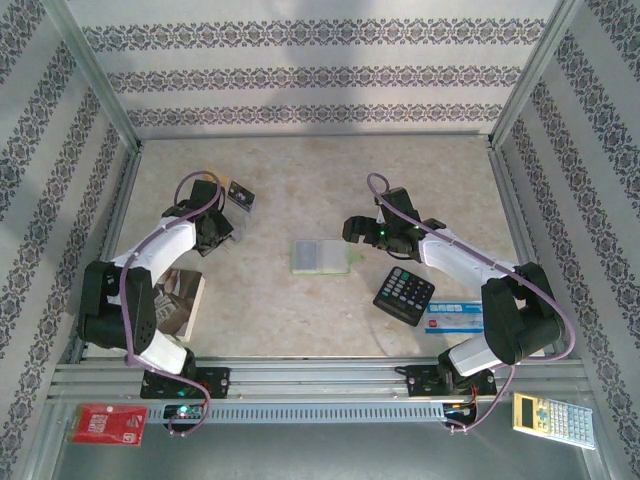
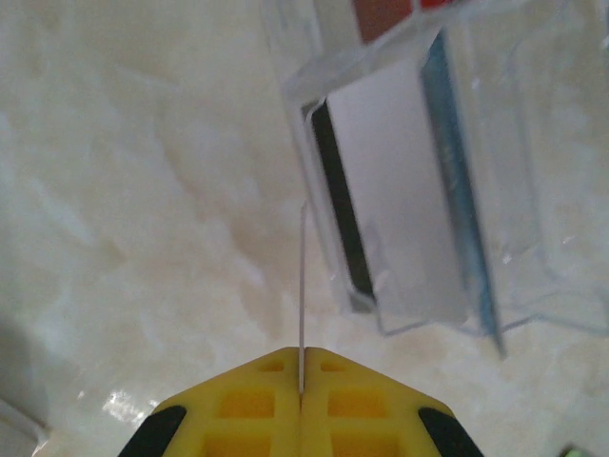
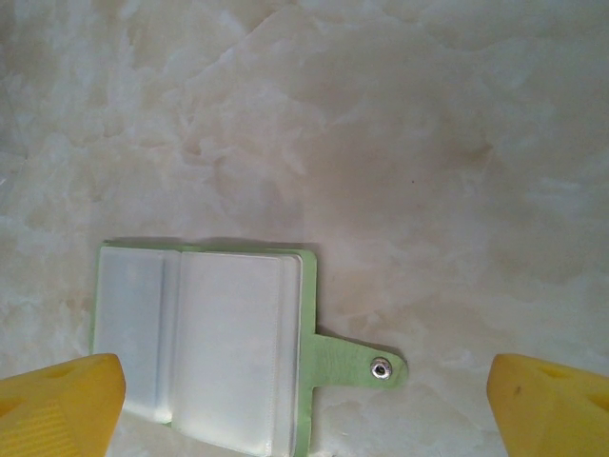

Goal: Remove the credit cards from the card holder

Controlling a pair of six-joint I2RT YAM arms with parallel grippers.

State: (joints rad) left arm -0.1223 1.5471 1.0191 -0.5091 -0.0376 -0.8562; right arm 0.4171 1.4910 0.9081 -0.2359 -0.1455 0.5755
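Note:
The lime-green card holder (image 1: 322,257) lies open in the middle of the table, its pale inner faces (image 3: 209,352) up and its snap tab (image 3: 357,362) pointing right. My right gripper (image 3: 304,411) hangs open just above it, one yellow finger on each side, and in the top view my right gripper (image 1: 349,232) is at the holder's far right corner. My left gripper (image 2: 302,383) is shut on a thin card (image 2: 302,286) seen edge-on; its colour cannot be told. In front of it, a clear stand (image 2: 533,238) holds a black card (image 2: 341,200), a blue-and-white card (image 2: 404,190) and a red card (image 2: 381,14).
The clear stand (image 1: 237,197) is at the far left, beside my left gripper (image 1: 222,222). A black calculator (image 1: 404,295) and a blue-and-white box (image 1: 455,318) lie near right. A booklet (image 1: 180,300) lies by the left arm. A red packet (image 1: 108,424) and a pale calculator (image 1: 553,418) rest on the front ledge.

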